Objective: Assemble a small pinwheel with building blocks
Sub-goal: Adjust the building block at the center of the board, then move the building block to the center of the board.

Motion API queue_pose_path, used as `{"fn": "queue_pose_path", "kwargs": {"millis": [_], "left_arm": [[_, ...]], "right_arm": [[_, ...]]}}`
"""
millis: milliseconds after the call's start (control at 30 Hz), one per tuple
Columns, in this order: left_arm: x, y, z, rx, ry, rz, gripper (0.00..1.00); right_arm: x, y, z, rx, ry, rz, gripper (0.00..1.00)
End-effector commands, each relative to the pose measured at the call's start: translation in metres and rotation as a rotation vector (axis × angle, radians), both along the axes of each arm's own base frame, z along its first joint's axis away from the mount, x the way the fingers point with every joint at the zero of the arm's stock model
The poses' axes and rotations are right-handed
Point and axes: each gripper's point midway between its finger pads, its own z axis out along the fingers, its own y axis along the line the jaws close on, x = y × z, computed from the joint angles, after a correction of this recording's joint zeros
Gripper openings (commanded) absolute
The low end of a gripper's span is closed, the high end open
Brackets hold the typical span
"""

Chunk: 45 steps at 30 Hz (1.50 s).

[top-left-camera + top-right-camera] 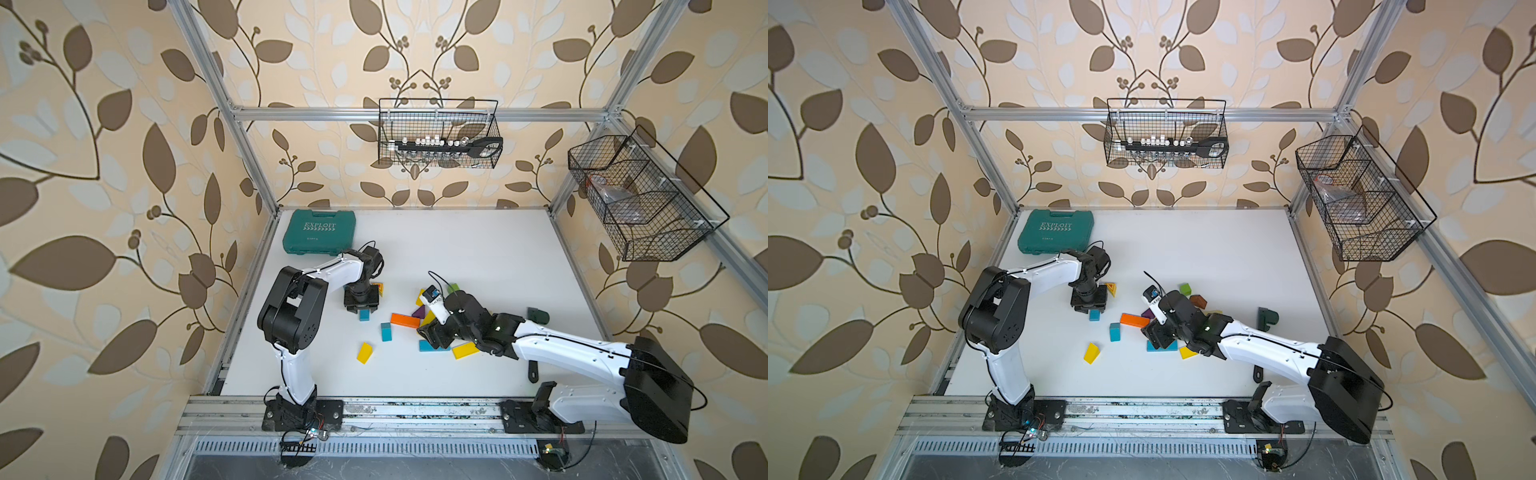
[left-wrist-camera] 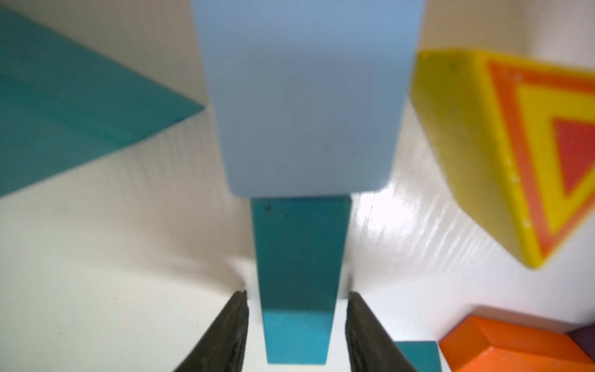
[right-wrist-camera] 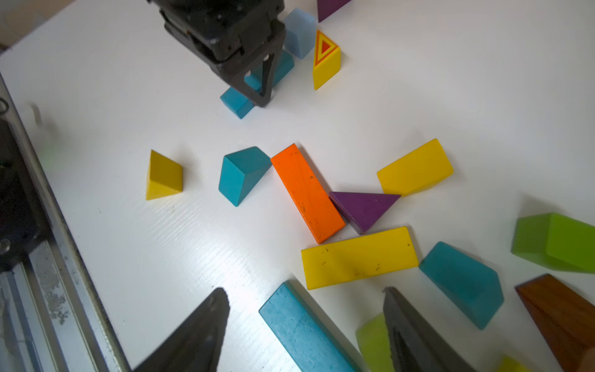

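between the surface's middle and its left edge, about halfway from front to far edge, the left gripper points down over a teal bar. its jaws stand a little apart, with a strip of white showing on each side of the bar, so it straddles the piece without pinching it. the bar's long axis runs out from between the fingers, roughly front edge to far edge. its far end reaches a pale blue block, touching as far as i can tell. a teal wedge lies just beside that block on one flank, a yellow wedge with an orange triangle face on the other. this looks like one pinwheel arm laid against its hub.

close to the surface's middle, the right gripper hangs low, jaws spread wide and empty. a second teal bar lies flat below it, one end between the fingers, its length slanting across the closing line. the right arm is the nearer to that bar. i judge a small wrist turn is needed to close squarely across its width.
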Motion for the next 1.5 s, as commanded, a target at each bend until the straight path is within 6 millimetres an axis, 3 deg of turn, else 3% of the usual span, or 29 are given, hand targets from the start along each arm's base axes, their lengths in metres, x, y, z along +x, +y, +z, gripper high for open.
{"fn": "queue_pose_path", "kwargs": {"millis": [0, 67, 233, 367, 500, 633, 833, 900, 1033, 1233, 1467], "left_arm": [[-0.004, 0.009, 0.048, -0.024, -0.086, 0.085, 0.54], [-0.018, 0.011, 0.057, -0.062, -0.108, 0.155, 0.59], [-0.07, -0.004, 0.066, -0.172, -0.176, 0.175, 0.67], [-0.109, -0.005, 0.053, -0.125, -0.145, 0.149, 0.69], [-0.123, -0.009, 0.034, -0.115, -0.119, 0.099, 0.69], [-0.125, -0.004, 0.02, -0.029, -0.085, 0.059, 0.69], [-0.122, -0.016, 0.008, -0.026, -0.078, -0.026, 0.63], [-0.123, -0.012, -0.004, 0.026, -0.049, -0.036, 0.61], [-0.122, -0.016, -0.008, 0.028, -0.043, -0.072, 0.51], [-0.121, -0.033, -0.007, -0.024, -0.072, -0.113, 0.36], [-0.103, -0.067, -0.012, -0.06, -0.075, -0.135, 0.32]], "right_arm": [[0.001, 0.025, -0.003, -0.021, 0.002, 0.107, 0.72], [0.004, 0.033, -0.013, -0.053, 0.02, 0.124, 0.67], [0.018, 0.048, -0.037, -0.123, 0.043, 0.131, 0.7], [0.026, 0.054, -0.049, -0.155, 0.059, 0.135, 0.68], [0.031, 0.052, -0.052, -0.127, 0.096, 0.112, 0.67], [0.033, 0.045, -0.05, -0.113, 0.107, 0.086, 0.67], [0.036, 0.033, -0.043, -0.063, 0.129, 0.045, 0.68], [0.037, 0.031, -0.043, -0.063, 0.127, 0.039, 0.69], [0.037, 0.028, -0.044, -0.072, 0.132, 0.035, 0.69], [0.039, 0.017, -0.044, -0.065, 0.136, 0.007, 0.69], [0.042, -0.01, -0.041, -0.047, 0.151, -0.069, 0.69]]}}
